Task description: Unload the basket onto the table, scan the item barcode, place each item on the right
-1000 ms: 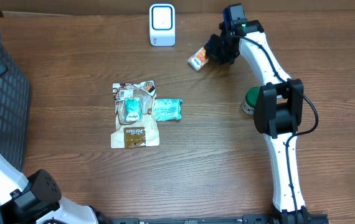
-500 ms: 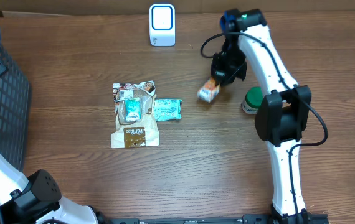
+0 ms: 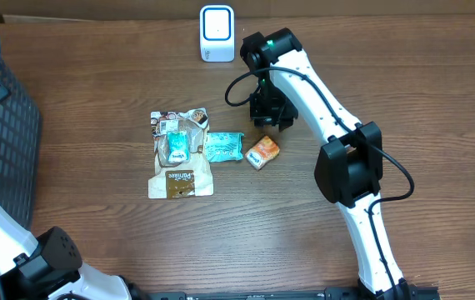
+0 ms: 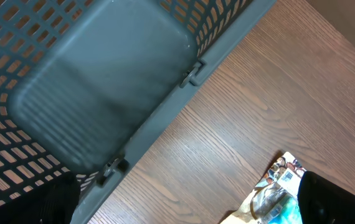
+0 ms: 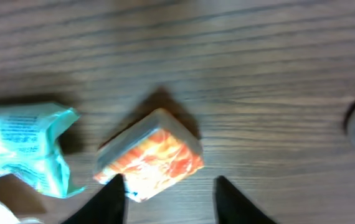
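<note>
A small orange packet lies on the wooden table just right of a teal packet. My right gripper hovers just behind and above it. In the right wrist view the orange packet rests flat on the wood ahead of the right gripper, whose jaws stand apart and hold nothing. The white barcode scanner stands at the table's far edge. My left gripper hangs wide open and empty over the table beside the basket's rim.
A dark plastic basket fills the left side, seen close in the left wrist view as a grey basket. A brown snack pouch lies left of the teal packet. The brown pouch shows by the left gripper's right finger.
The right arm swung from near the scanner toward the middle of the table with the orange packet, set it down beside the teal packet, and opened its jaws. The left arm stayed still.
</note>
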